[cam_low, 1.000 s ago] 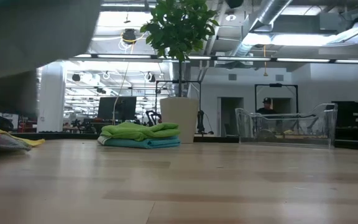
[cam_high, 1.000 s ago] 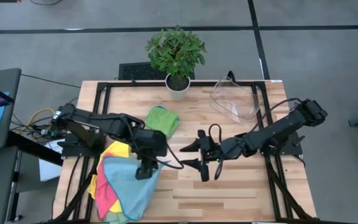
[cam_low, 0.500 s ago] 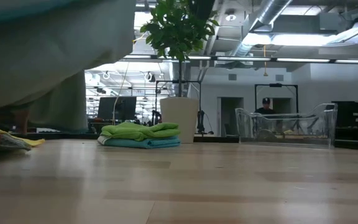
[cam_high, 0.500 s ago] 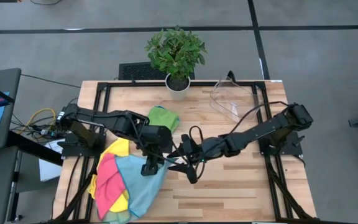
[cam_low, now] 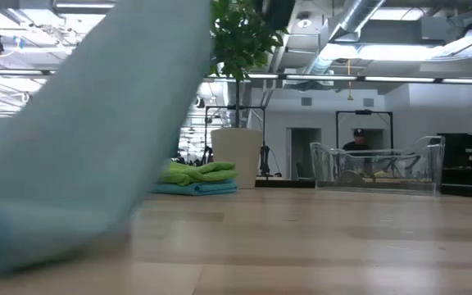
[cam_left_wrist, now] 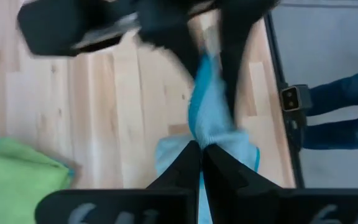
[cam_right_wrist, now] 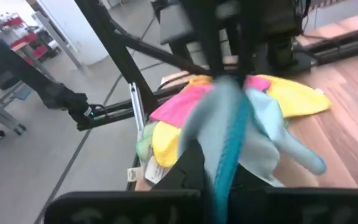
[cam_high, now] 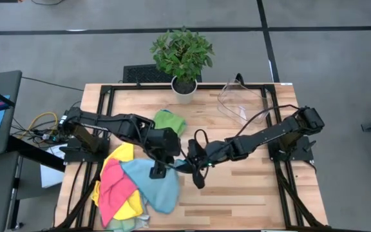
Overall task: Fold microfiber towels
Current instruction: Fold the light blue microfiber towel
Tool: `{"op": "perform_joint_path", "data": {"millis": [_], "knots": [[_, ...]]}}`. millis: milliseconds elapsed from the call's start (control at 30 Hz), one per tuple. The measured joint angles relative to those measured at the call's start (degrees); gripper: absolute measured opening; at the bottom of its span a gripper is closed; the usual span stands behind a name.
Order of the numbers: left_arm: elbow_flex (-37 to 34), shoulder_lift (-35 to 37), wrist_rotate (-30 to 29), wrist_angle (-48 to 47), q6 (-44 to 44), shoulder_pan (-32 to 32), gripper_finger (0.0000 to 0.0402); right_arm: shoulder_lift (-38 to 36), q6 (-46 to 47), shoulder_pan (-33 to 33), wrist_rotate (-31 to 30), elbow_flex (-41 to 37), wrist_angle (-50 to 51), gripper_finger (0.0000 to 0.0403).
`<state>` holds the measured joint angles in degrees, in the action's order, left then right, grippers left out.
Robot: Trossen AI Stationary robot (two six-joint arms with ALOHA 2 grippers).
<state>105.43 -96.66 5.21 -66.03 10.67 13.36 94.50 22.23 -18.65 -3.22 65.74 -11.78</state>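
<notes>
A: From the high view, where is the cloth being worked?

B: The pale teal towel [cam_high: 154, 187] hangs and drapes near the worktop's [cam_high: 250, 193] front left part, over a heap of pink and yellow towels [cam_high: 118, 190] at the front left corner. The left hand [cam_high: 159, 170] is closed on the teal towel's upper edge. The right hand [cam_high: 190, 169] sits just beside it, toward the worktop's middle, fingers closed on the same edge.

A: Anything else up there?

B: A folded green towel [cam_high: 169, 122] lies near the back edge, left of centre, next to a potted plant [cam_high: 182, 55]. A clear plastic bin [cam_high: 243, 100] stands by the back right corner.

A: And the low view?

B: The teal towel [cam_low: 88, 139] fills the near left side, sloping down to the worktop. Behind it the green towel [cam_low: 195, 172] rests on a folded teal one [cam_low: 195, 188], with the plant's white pot [cam_low: 236, 156] and the bin [cam_low: 375, 168] beyond. A person [cam_low: 352, 141] stands far off in the room.

A: The left wrist view?

B: The left hand's fingers [cam_left_wrist: 185, 168] are pinched together on the teal towel [cam_left_wrist: 210, 118]; the right hand grips it farther along.

A: Right wrist view?

B: Its own fingers [cam_right_wrist: 188, 165] are shut on the teal edge [cam_right_wrist: 232, 149], with the pink and yellow heap [cam_right_wrist: 179, 118] behind.
</notes>
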Motion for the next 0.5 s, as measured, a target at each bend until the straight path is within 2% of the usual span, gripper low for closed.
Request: {"op": "perform_joint_path", "data": {"millis": [67,167,267,367,500], "knots": [[-0.60,0.00,-1.40,1.79,-1.11,-0.21,0.0005,-1.75,0.45,-0.89,-1.42,0.10,1.20,0.0012],[-2.12,0.00,-3.94,5.11,-1.18,-0.33,0.0016,-5.49,1.15,-3.14,-3.77,0.02,9.00,0.0009],[-4.01,0.02,-4.44,7.65,-2.78,-0.85,0.0030,-9.98,3.27,-6.38,-4.64,0.02,19.11,0.0009],[-6.13,-1.06,-4.48,14.31,-5.00,-1.62,0.0047,-13.42,5.54,-9.55,-4.70,0.04,26.56,0.0009],[-7.68,-3.53,-3.99,20.50,-5.88,-2.60,0.0068,-15.98,12.81,-14.46,-8.13,0.04,34.06,0.0009]]}}
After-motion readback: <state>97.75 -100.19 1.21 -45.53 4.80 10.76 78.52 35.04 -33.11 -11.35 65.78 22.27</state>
